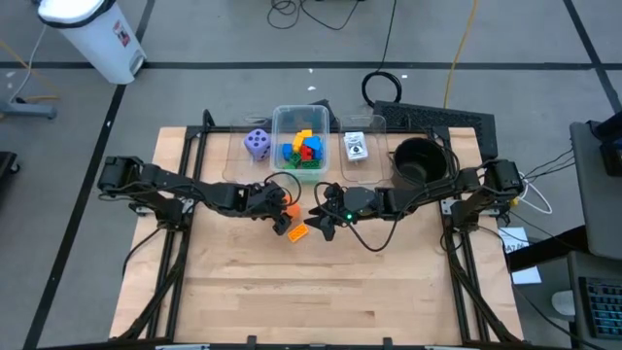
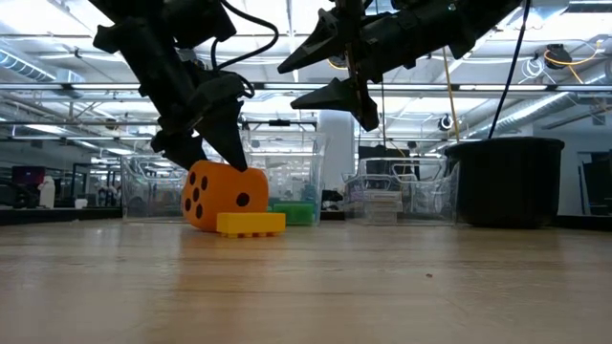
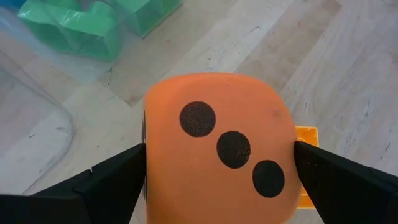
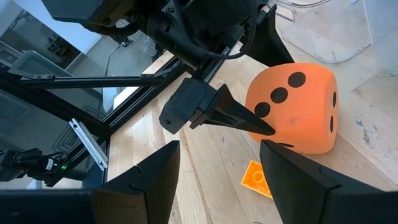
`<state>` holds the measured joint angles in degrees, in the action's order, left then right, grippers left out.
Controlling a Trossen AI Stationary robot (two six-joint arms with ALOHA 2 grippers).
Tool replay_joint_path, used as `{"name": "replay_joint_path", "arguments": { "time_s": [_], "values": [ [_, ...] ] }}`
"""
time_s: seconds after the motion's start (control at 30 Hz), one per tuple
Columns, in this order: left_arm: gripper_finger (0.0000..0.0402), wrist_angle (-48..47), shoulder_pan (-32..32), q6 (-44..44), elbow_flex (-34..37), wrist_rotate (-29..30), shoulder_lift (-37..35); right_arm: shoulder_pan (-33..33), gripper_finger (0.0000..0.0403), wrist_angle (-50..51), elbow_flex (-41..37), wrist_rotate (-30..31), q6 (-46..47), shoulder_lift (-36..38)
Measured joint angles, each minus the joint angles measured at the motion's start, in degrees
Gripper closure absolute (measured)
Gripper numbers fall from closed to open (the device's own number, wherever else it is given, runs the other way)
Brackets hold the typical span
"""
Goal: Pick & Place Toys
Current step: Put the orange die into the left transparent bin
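Observation:
An orange die [image 3: 217,149] with black dots rests on the wooden table [image 1: 340,292]. A flat yellow-orange block [image 2: 251,224] lies on the table just on its near side. My left gripper [image 3: 219,149] comes down over the die, open wide, with one finger at each of two opposite sides. My right gripper [image 4: 217,149] hangs open and empty above the table, just right of the die and pointing toward it. A purple die [image 1: 257,143] and a heap of coloured blocks [image 1: 303,148] sit in clear tubs at the far edge. My left gripper's two fingertips [image 3: 124,168] stand right against two opposite sides of the orange die [image 3: 152,155], slanting down from above and from the table's left. I cannot tell whether they touch it. The die rests on the table.
A black round pot [image 1: 420,160] stands at the far right, and a small clear tub holding white cards [image 1: 356,148] stands beside it. The near half of the table is bare wood. The two grippers are close together near the table's middle.

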<state>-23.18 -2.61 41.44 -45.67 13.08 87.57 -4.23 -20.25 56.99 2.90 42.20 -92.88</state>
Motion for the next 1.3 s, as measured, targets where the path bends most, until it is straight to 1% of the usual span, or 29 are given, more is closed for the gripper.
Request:
{"name": "replay_joint_path", "arguments": {
  "time_s": [0.13, 0.2, 0.43, 0.53, 0.7, 1.0, 1.13, 1.2, 1.3],
  "values": [
    [0.0004, 0.0, 0.0, 0.6, 0.0, 0.0, 0.0, 0.0, 0.0188, 0.0, 0.0, 0.0, 0.0, 0.0],
    [0.0012, 0.0, 0.0, 0.7, 0.0, -0.1, 0.0, 0.0, 0.0188, 0.0, 0.0, 0.0, 0.0, 0.0],
    [0.0091, -0.1, 0.0, 1.7, 0.0, -0.6, 0.0, 0.0, 0.0188, 0.0, 0.0, -0.1, 0.0, 0.0],
    [0.0117, -0.1, 0.0, 2.4, 0.0, -0.6, 0.0, 0.0, 0.0188, 0.0, 0.0, -0.1, 0.0, 0.0],
    [0.0122, 0.0, -0.1, 2.8, 0.0, -0.8, -0.1, 0.0, 0.0188, 0.0, 0.0, -0.2, 0.0, 0.0],
    [0.0136, -1.0, 0.2, 2.6, 0.5, -1.7, -5.6, 0.0, 0.0188, 0.3, 0.0, -0.2, 0.1, 0.0],
    [0.0142, -1.9, 0.3, 2.2, 0.5, -1.7, -6.9, 0.0, 0.0188, 0.3, 0.0, -0.2, 0.0, 0.0],
    [0.0153, -1.9, 0.3, 2.2, 0.5, -1.7, -6.9, 0.0, 0.0188, 0.4, 0.0, -0.2, 0.0, 0.0],
    [0.0185, -1.9, 0.3, 2.2, 0.5, -2.2, -7.0, 0.0, 0.0188, 0.4, 0.0, -0.2, 0.0, 0.0]
  ]
}}
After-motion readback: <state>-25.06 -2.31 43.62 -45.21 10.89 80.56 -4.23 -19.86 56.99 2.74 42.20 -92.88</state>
